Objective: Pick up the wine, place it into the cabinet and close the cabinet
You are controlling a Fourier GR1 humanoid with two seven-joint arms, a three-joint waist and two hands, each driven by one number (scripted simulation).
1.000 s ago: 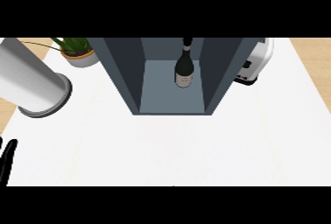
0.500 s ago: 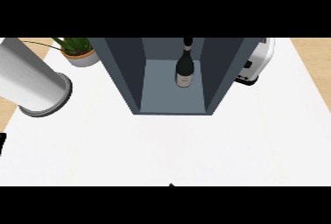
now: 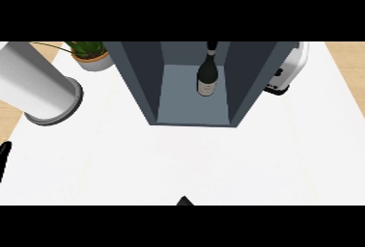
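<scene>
The dark wine bottle with a pale label stands inside the open blue-grey cabinet, neck pointing up. It rests on the cabinet's floor between the two side walls. No hand touches it. Only a thin black sliver of my left hand shows at the view's left edge, far from the cabinet. A small black tip pokes in at the lower edge near the middle; I cannot tell which hand it belongs to. No cabinet door can be made out.
A large light-grey cylinder lies at the left. A potted plant stands behind it. A white appliance sits close to the cabinet's right wall. The white counter stretches in front of the cabinet.
The left hand has slid further out past the left edge. The black tip at the lower edge has come into sight. The bottle and cabinet have not moved.
</scene>
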